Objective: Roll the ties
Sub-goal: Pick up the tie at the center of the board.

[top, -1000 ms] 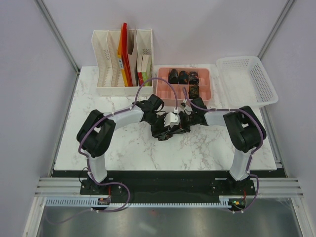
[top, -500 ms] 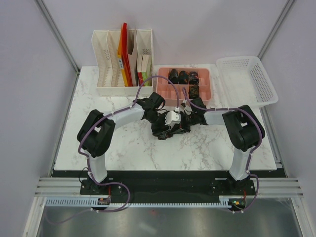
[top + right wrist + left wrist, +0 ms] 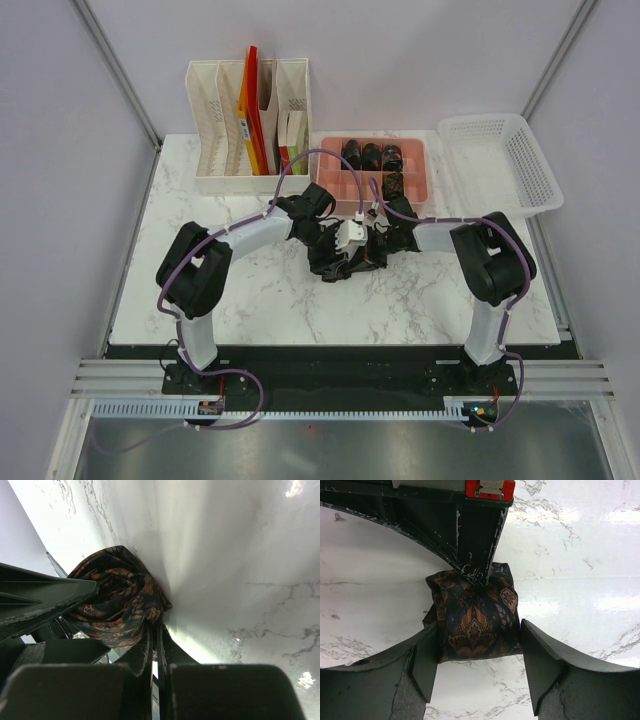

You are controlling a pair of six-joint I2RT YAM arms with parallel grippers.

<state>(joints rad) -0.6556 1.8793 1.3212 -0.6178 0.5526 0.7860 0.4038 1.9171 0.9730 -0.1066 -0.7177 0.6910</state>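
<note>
One tie is a compact roll, dark with an orange-brown pattern, lying on the marble table. My left gripper is open, and its fingers stand on either side of the roll's near end. The right gripper is shut, with its thin fingertips pinched into the middle of the same roll. Its fingers come down onto the roll from the top of the left wrist view. Both grippers meet at mid-table and hide the roll from above. Several more rolled ties sit in the pink tray.
The pink compartment tray is just behind the grippers. A white file organizer with coloured folders stands at the back left. At the back right stands a white mesh basket. Bare marble shows in front of the arms and to the left.
The left jaws have widened a little around the roll and the left wrist has shifted slightly toward the back. The right gripper stays pinched on the roll.
</note>
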